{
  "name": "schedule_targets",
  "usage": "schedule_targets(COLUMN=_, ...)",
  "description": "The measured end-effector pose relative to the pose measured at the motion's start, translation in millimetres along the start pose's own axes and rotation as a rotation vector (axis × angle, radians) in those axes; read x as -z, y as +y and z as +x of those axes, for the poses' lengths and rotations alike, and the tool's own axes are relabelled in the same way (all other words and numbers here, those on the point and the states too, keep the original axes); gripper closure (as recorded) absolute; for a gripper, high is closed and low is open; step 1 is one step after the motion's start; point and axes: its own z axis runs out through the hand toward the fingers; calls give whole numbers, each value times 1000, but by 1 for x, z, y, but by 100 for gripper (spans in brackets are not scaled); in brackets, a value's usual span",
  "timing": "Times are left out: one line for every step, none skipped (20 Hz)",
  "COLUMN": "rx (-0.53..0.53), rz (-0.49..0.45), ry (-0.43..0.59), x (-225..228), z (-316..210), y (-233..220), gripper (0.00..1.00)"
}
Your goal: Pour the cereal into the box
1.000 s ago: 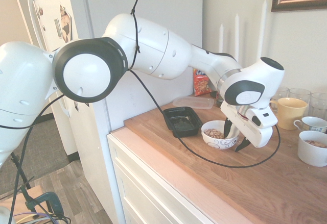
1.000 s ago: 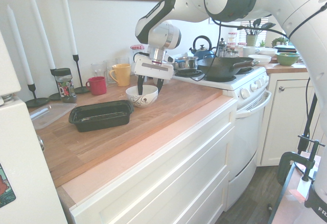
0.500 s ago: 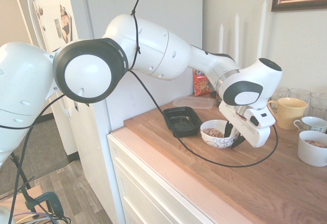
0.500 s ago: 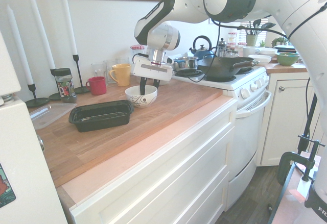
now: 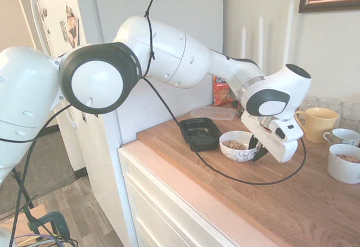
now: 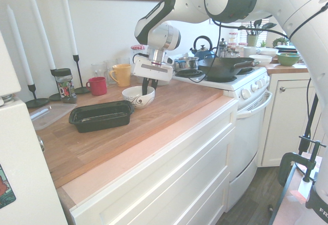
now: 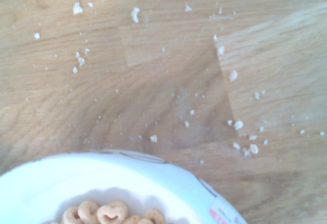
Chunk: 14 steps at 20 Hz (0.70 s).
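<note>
On the wooden counter [image 5: 292, 207], nearest the first exterior camera, the black box [image 5: 200, 133] sits by the front corner, nothing visible inside it. At about three o'clock from it, just beside it, stands the white swirl-patterned bowl [image 5: 237, 148], with the tan cereal [image 5: 235, 144] heaped inside; the wrist view shows pale rings [image 7: 110, 213] low in the white bowl and crumbs [image 7: 240, 132] scattered over the wood beyond its rim. The gripper [image 5: 256, 148] points steeply down at the bowl's three o'clock edge, its dark fingers [image 6: 145, 85] clamped on the rim there, one seemingly inside and one outside, though the join is small and hard to read. Further back, at roughly twelve o'clock from the box, lies a clear flat container [image 5: 214, 112], with an orange snack bag [image 5: 221, 91] behind it against the wall. Towards two o'clock a yellow mug [image 5: 319, 124] stands near white candles [image 5: 260, 33], and in the second exterior view a red cup [image 6: 97, 85] sits beside that mug.
</note>
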Motion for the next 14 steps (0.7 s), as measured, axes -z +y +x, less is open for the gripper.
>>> schedule_targets(rx=1, rz=1, ry=0, x=1, z=0, y=-1, gripper=100)
schedule_targets(rx=3, rz=2, ry=1, x=3, z=0, y=-2, gripper=100)
schedule_targets(rx=6, rz=5, ry=4, x=5, z=0, y=-3, gripper=100)
schedule_targets(rx=8, rz=8, ry=7, x=8, z=0, y=-5, gripper=100)
schedule_targets(rx=11, rz=11, ry=12, x=11, z=-1, y=-7, gripper=100)
schedule_targets(rx=13, rz=13, ry=16, x=13, z=0, y=-8, gripper=100)
schedule_targets(rx=15, rz=14, ry=22, x=16, z=0, y=-9, gripper=100)
schedule_targets(rx=15, rz=15, ry=25, x=17, z=0, y=-9, gripper=100)
schedule_targets(rx=15, rz=15, ry=27, x=18, z=1, y=-10, gripper=100)
schedule_targets(rx=15, rz=13, ry=31, x=19, z=1, y=-9, gripper=100)
schedule_targets(rx=15, rz=13, ry=35, x=20, z=2, y=-10, gripper=100)
schedule_targets(rx=16, rz=15, ry=39, x=23, z=2, y=-10, gripper=100)
schedule_targets(rx=16, rz=18, ry=44, x=26, z=3, y=-11, gripper=100)
schedule_targets(rx=17, rz=23, ry=49, x=30, z=3, y=-12, gripper=100)
